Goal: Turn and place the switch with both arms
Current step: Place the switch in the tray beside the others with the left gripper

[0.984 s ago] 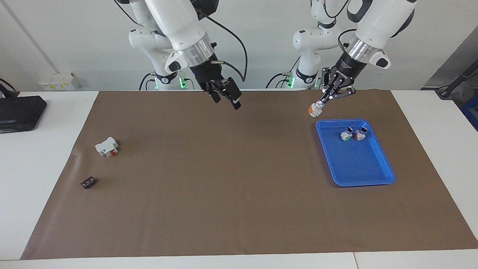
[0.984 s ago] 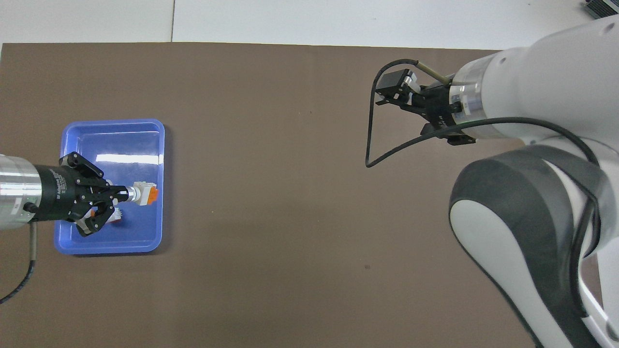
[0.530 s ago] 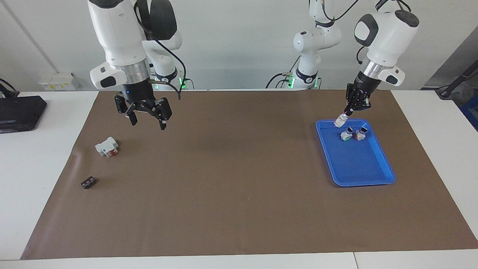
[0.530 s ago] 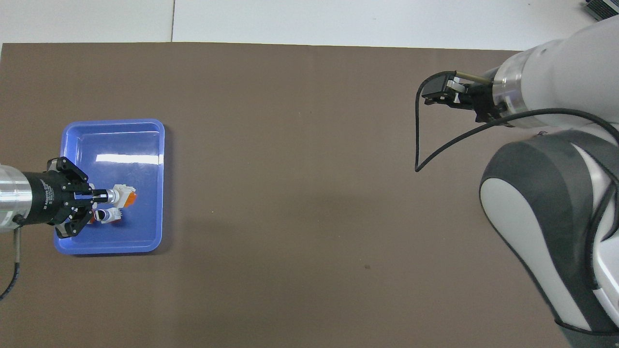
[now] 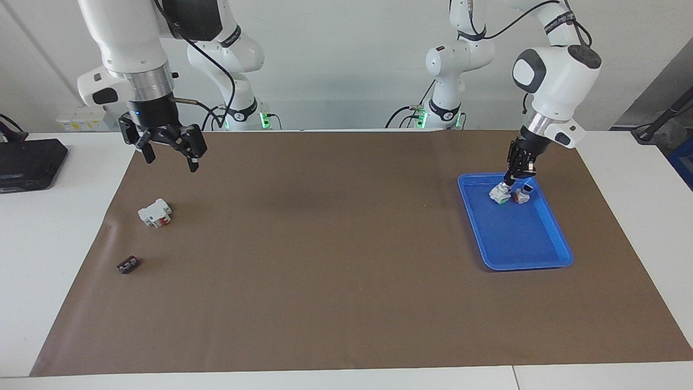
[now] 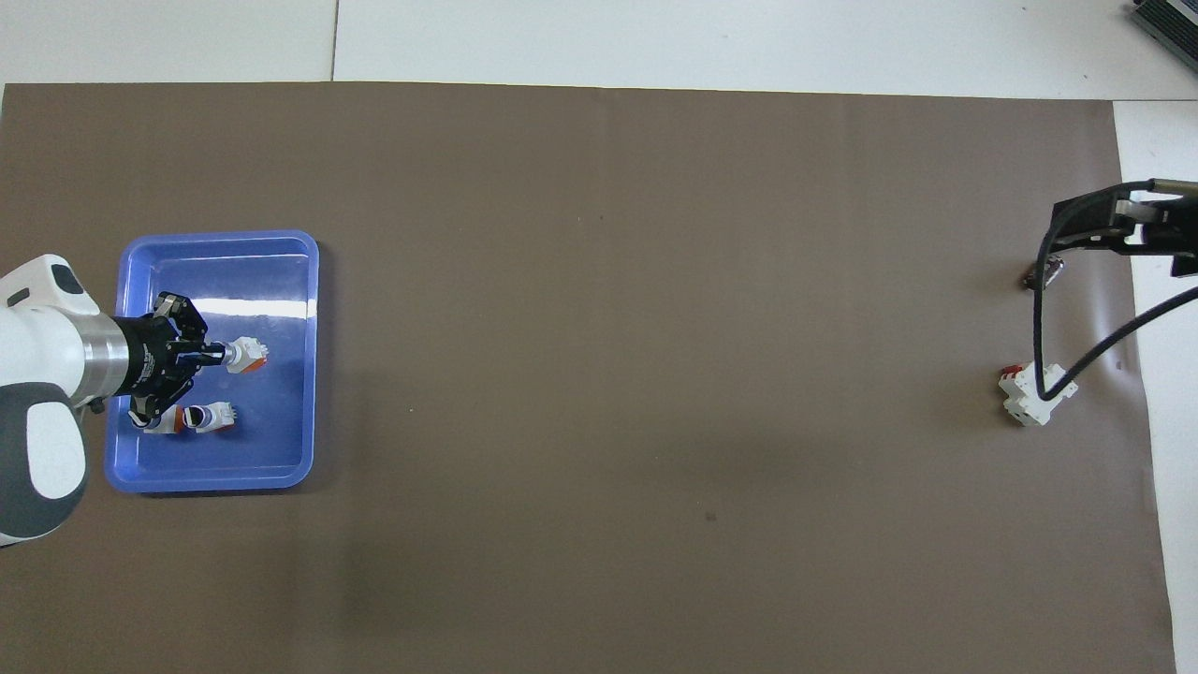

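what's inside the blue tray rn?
Blue tray: left gripper shut on the switch, low over its floor. Two more small switches lie inside, one partly covered by the gripper. Contact with the floor unclear.

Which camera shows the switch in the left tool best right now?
The overhead view: the switch sticks out past the left tool over the blue tray, white body and orange face clear of the two switches already there. In the facing view it overlaps one of those switches, so its outline is hard to separate.

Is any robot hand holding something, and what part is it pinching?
The left gripper holds the switch by its dark knob end, over the blue tray. The right gripper is open, holding nothing.
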You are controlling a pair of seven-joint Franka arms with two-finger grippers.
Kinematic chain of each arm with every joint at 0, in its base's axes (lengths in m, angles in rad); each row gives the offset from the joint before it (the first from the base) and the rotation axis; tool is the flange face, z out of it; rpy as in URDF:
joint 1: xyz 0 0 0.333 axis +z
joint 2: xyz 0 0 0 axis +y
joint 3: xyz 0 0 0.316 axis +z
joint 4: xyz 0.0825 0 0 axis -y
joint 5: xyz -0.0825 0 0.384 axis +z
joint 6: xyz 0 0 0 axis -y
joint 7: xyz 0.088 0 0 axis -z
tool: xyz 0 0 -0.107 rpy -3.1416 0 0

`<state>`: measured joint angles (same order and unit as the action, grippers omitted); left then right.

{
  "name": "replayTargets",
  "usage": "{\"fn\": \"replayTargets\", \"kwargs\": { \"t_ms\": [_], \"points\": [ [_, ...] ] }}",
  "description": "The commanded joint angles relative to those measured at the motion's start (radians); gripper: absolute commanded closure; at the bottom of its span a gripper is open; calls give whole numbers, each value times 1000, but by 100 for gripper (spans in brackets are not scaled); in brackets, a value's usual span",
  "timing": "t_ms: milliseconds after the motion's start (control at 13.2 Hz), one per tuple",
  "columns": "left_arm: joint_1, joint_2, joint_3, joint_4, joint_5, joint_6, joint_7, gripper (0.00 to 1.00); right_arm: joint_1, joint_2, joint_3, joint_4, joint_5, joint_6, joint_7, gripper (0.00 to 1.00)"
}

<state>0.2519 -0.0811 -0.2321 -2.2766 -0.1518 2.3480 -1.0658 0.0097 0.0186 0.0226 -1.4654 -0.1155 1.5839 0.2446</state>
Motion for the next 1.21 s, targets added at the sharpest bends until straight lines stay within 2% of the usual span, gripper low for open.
{"fn": "replayTargets", "kwargs": {
  "t_ms": [0, 151, 227, 303, 606, 909, 1136],
  "points": [
    [6, 35, -3, 3, 20, 48, 198, 100, -54, 3, -6, -76, 36, 11, -97, 0],
    [6, 34, -3, 2, 20, 34, 369, 100, -54, -12, -61, -110, 81, 22, -151, 0],
    [1, 32, -3, 3, 20, 10, 433, 100, -50, -22, -64, -124, 123, 22, -139, 0],
    [-8, 27, -3, 3, 20, -18, 496, 100, -39, -34, -62, -147, 123, 16, -124, 0],
    [-13, 24, -3, 3, 21, -41, 766, 100, -37, -31, -59, -135, 111, -27, -126, 0],
    [-3, 21, -3, 3, 21, -61, 950, 100, -37, -35, -58, -136, 83, -53, -128, 0],
    [1, 21, -1, 3, 24, -82, 1040, 100, 21, -32, -87, -135, 82, -44, -120, 0]
  ]
}}
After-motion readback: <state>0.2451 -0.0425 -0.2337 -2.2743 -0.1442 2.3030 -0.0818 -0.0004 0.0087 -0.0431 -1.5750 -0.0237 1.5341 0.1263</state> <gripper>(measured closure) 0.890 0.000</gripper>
